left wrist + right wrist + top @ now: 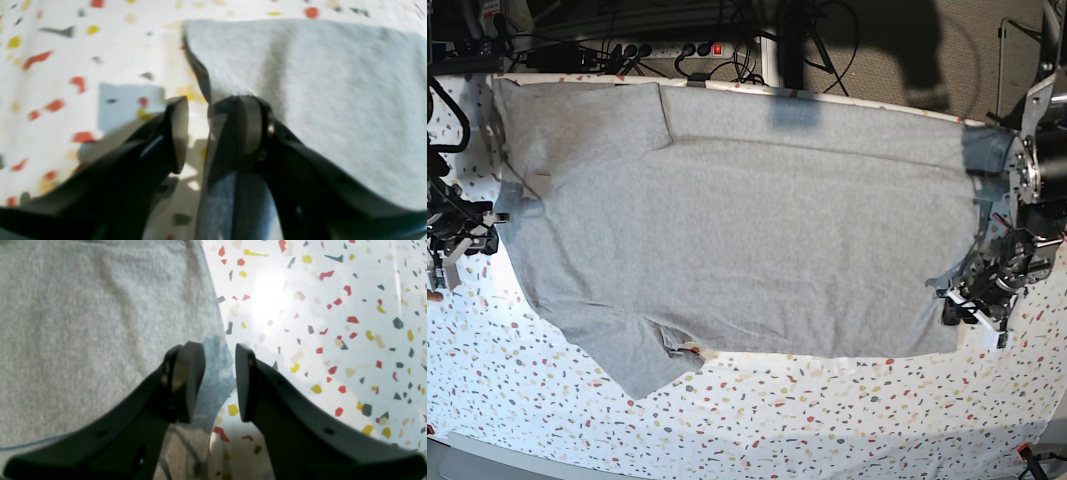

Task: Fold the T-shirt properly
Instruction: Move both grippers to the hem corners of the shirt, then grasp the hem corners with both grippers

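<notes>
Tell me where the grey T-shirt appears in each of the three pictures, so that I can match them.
Left wrist view: the T-shirt fills the upper right, beside the left gripper.
Right wrist view: it fills the left half, beside the right gripper.
Base view: it lies spread across the middle of the table.
Shared landmark: the white speckled cloth under it, also seen at and.

The left gripper (196, 133), jaws parted, sits at the T-shirt (317, 100) edge over the speckled cloth (50, 83).
</notes>
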`<state>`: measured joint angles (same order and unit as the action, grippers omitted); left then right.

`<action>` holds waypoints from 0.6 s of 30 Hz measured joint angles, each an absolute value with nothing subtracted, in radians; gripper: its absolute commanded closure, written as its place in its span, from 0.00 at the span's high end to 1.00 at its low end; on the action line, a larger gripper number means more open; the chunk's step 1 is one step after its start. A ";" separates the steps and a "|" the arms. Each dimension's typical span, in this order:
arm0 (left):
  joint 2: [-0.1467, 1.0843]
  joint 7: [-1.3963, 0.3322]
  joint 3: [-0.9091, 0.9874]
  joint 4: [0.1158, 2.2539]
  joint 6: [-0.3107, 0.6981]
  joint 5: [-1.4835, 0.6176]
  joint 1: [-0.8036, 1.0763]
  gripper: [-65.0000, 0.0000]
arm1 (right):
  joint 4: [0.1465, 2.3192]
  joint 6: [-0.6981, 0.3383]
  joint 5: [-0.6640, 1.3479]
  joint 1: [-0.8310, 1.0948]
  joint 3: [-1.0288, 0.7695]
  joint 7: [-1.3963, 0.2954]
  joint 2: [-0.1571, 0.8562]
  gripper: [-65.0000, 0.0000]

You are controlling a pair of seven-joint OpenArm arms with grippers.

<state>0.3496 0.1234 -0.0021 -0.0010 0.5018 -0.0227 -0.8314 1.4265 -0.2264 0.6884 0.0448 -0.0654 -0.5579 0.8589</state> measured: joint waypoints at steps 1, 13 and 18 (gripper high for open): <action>0.349 0.119 -0.002 -0.001 0.501 -0.022 -0.831 0.35 | 1.427 -0.226 0.688 0.045 -0.065 -0.559 0.859 0.31; 0.365 0.136 -0.002 -0.001 0.505 -0.049 -0.854 0.35 | 1.427 -0.226 0.688 0.044 -0.065 -0.578 0.859 0.31; 0.363 0.120 -0.002 -0.001 0.522 -0.098 -0.853 0.35 | 1.427 -0.226 0.688 0.044 -0.065 -0.578 0.859 0.31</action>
<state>0.3630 0.1204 -0.0021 -0.0010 0.5217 -0.0978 -0.8528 1.4265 -0.2264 0.6884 0.0444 -0.0654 -0.5781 0.8585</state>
